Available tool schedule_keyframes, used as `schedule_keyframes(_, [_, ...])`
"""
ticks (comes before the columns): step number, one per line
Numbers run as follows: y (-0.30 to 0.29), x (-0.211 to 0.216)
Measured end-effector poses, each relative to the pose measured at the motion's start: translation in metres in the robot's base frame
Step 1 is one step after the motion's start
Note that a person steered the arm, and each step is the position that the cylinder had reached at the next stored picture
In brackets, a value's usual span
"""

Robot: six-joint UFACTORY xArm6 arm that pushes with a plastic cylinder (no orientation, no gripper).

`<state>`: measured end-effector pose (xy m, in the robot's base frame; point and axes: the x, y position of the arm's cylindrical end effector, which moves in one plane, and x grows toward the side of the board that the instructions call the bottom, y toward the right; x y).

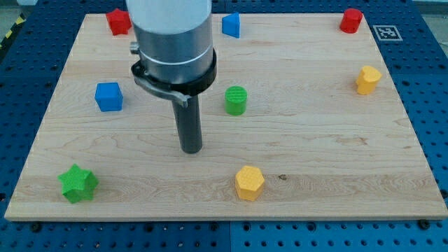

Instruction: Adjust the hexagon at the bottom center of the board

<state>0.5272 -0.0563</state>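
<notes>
A yellow hexagon [249, 183] lies near the view's bottom centre of the wooden board [336, 147]. My tip [192, 150] stands on the board up and to the left of it, clearly apart, with a gap of bare wood between them. A green cylinder [236, 100] stands above the hexagon and to the right of my rod.
A green star [78, 183] lies at the bottom left. A blue cube [108, 96] sits at the left. A red block [118, 22] and a blue block [231, 24] are at the top. A red cylinder [351, 20] and a yellow block [368, 80] are at the right.
</notes>
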Motion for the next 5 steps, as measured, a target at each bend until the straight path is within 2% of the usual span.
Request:
schedule_keyframes(2, [0.006, 0.038])
schedule_keyframes(3, [0.041, 0.05])
schedule_keyframes(5, [0.061, 0.059])
